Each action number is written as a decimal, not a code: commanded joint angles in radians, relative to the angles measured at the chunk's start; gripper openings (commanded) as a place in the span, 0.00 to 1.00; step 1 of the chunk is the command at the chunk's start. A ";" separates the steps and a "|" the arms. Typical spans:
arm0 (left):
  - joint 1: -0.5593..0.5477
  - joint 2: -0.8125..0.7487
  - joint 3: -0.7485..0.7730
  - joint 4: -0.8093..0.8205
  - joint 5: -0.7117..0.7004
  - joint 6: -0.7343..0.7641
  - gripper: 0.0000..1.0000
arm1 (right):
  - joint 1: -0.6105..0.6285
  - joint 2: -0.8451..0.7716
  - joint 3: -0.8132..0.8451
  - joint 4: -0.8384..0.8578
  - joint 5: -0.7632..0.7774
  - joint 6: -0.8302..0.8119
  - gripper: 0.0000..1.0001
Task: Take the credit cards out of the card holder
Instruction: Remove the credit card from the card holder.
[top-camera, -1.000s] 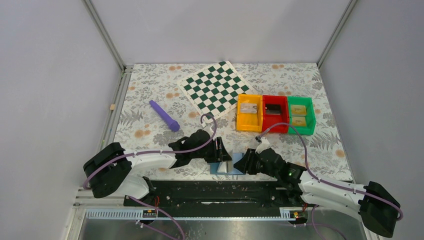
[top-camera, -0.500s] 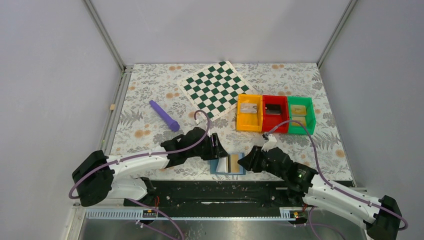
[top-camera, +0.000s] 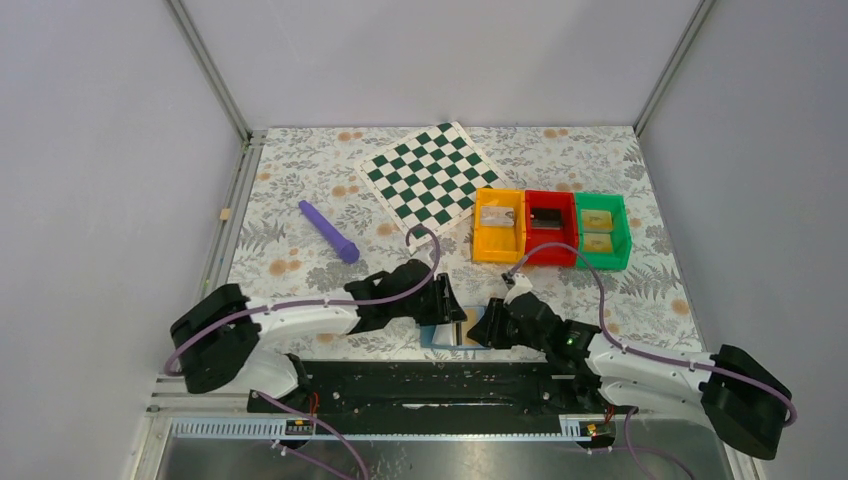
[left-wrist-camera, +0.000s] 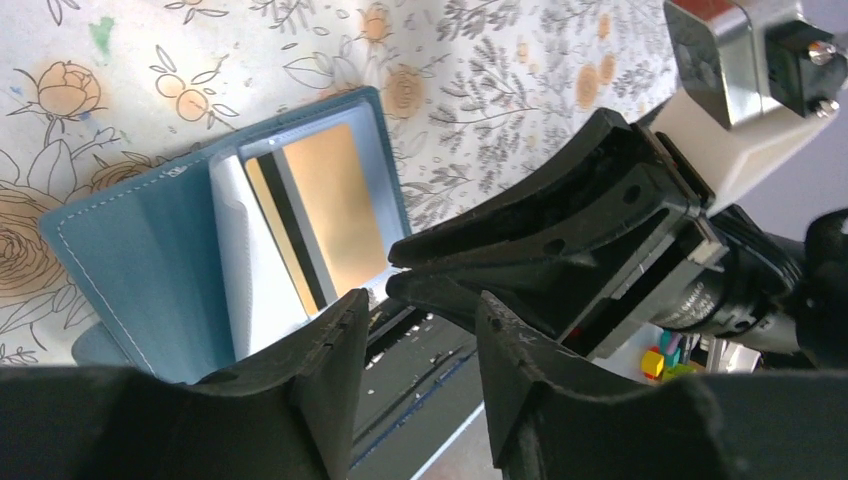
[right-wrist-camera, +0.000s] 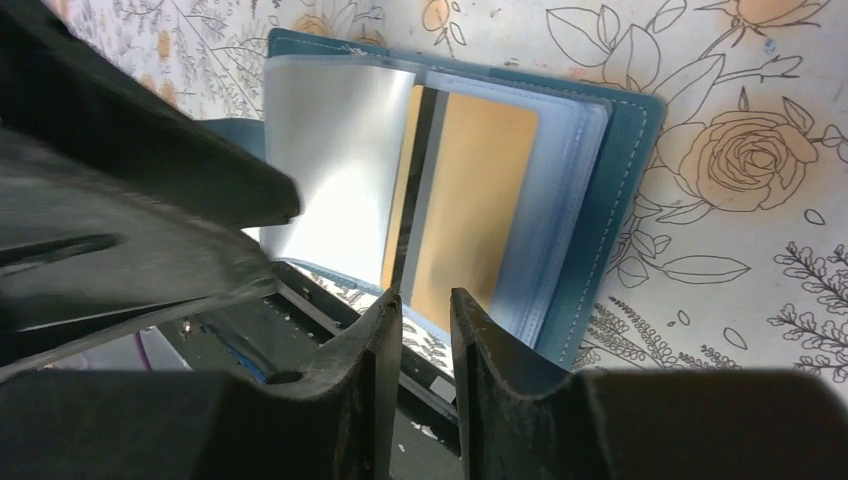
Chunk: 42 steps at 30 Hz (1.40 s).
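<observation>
The blue card holder (top-camera: 447, 334) lies open at the table's near edge, between my two grippers. In the right wrist view the card holder (right-wrist-camera: 618, 170) shows a yellow-gold credit card (right-wrist-camera: 472, 205) with a dark stripe in a clear sleeve, and a pale flap (right-wrist-camera: 325, 160) raised beside it. The card (left-wrist-camera: 335, 210) and the holder (left-wrist-camera: 150, 265) also show in the left wrist view. My left gripper (left-wrist-camera: 418, 310) is open and empty at the holder's near edge. My right gripper (right-wrist-camera: 425, 300) is only narrowly open, its tips at the card's lower edge, with nothing between them.
Orange (top-camera: 497, 226), red (top-camera: 548, 228) and green (top-camera: 602, 231) bins stand in a row at the right; the green one holds two yellow-gold cards (top-camera: 597, 220). A green-white chequered board (top-camera: 430, 178) lies at the back and a purple pen (top-camera: 328, 231) to the left. The black rail (top-camera: 440, 380) runs just in front of the holder.
Half a second ago both grippers stood back and the open holder lay exposed. Now both have closed in over it again, the right one moving down towards the card's edge.
</observation>
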<state>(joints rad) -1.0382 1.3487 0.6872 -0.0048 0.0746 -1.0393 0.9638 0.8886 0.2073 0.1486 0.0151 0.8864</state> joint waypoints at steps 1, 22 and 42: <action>0.007 0.107 -0.033 0.110 0.016 -0.019 0.41 | 0.008 0.044 -0.029 0.105 0.031 -0.013 0.31; 0.006 0.232 -0.159 0.404 0.023 -0.067 0.43 | 0.007 0.030 -0.124 0.095 0.070 0.054 0.26; 0.006 0.213 -0.180 0.503 0.093 -0.085 0.08 | 0.007 0.040 -0.130 0.112 0.066 0.062 0.26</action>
<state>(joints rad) -1.0283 1.5623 0.5129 0.3866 0.0959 -1.1069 0.9638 0.9089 0.1009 0.2962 0.0441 0.9508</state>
